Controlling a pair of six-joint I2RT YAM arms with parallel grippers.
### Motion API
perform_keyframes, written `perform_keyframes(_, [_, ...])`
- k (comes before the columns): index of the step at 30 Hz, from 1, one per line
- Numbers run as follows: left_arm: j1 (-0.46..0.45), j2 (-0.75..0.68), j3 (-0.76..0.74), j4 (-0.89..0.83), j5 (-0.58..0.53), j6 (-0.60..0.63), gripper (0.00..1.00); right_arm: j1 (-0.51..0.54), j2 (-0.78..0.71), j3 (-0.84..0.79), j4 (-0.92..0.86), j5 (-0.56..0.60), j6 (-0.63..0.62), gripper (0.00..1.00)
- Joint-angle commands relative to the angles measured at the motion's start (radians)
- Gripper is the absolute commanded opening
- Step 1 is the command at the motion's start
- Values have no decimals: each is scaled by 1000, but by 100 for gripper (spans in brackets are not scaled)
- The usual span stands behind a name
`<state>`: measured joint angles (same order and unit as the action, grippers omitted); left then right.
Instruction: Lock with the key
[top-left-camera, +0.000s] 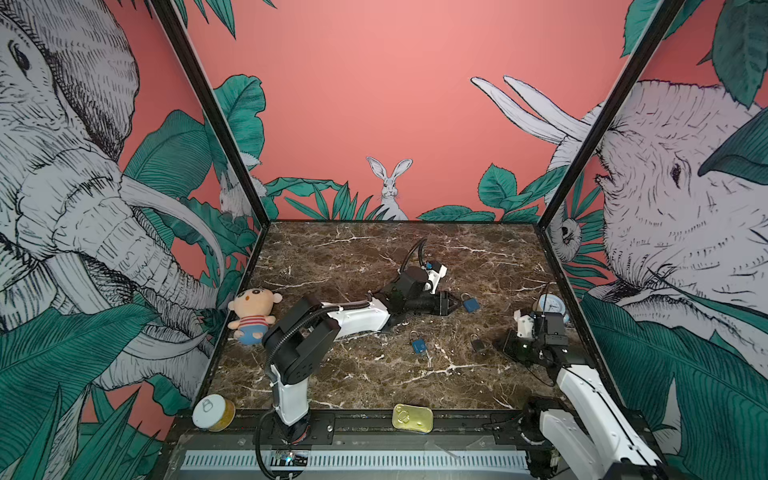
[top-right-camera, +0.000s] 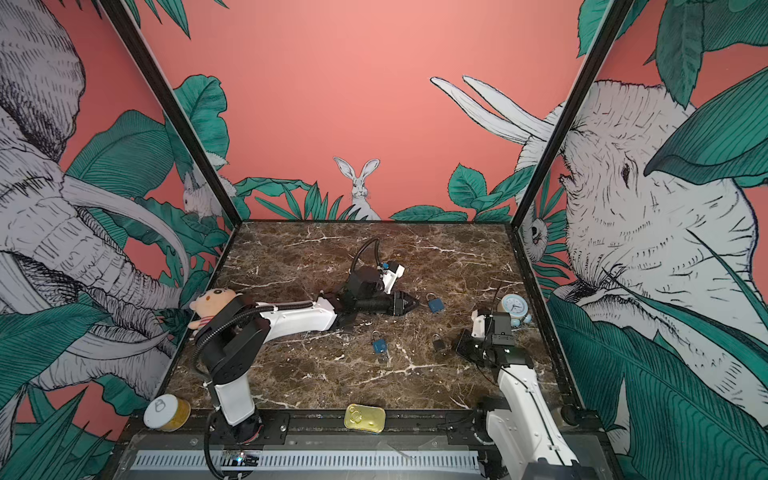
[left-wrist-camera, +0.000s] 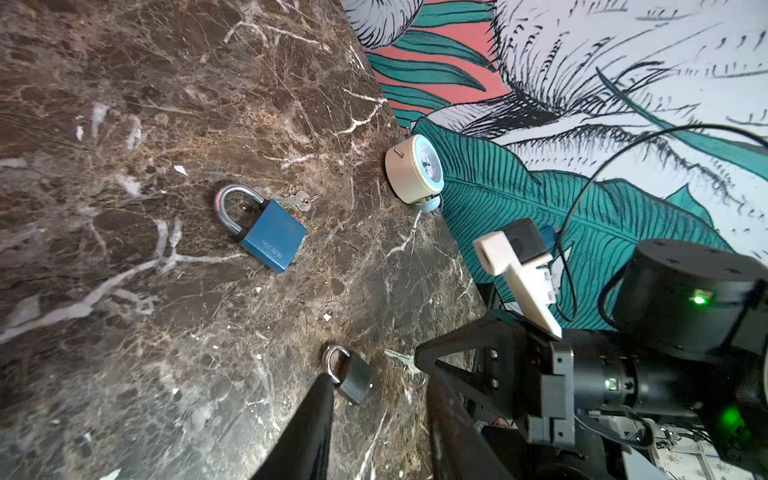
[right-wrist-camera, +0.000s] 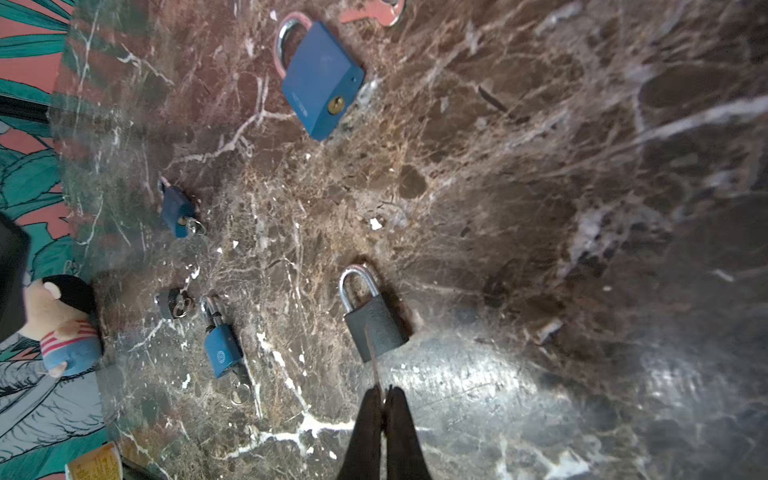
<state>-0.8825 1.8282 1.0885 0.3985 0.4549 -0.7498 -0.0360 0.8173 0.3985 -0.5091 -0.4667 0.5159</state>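
Grey padlock (right-wrist-camera: 374, 328) lies flat on the table (top-left-camera: 353, 257), right of centre. Left gripper (top-left-camera: 452, 306), jaws apart and empty, sits beside the big blue padlock (top-left-camera: 471, 305); right gripper (right-wrist-camera: 384, 390) is clamped on the key (right-wrist-camera: 372, 357), blade pointing at the grey padlock's base.

2 high, 2 close wrist views share tabletop (top-left-camera: 374, 374).

The brown marble table (top-left-camera: 374, 386) carries a big blue padlock (top-left-camera: 471, 304) with a loose key (left-wrist-camera: 300, 200) just beside its shackle, a small blue padlock (top-left-camera: 419, 345) and a grey padlock (top-left-camera: 478, 345) nearer the front, a plush doll (top-left-camera: 252, 316) at the left edge and a small clock (top-left-camera: 552, 306) at the right edge.
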Motion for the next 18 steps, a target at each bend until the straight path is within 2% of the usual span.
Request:
perform_keyframes(1, [11,-50,-19,94,-16,-11,40,14,40,-4,79,37,-20,0])
perform_keyframes(18, [21,-46,-28,101,-11,-16,40,48,210,21,215,57,-44,0])
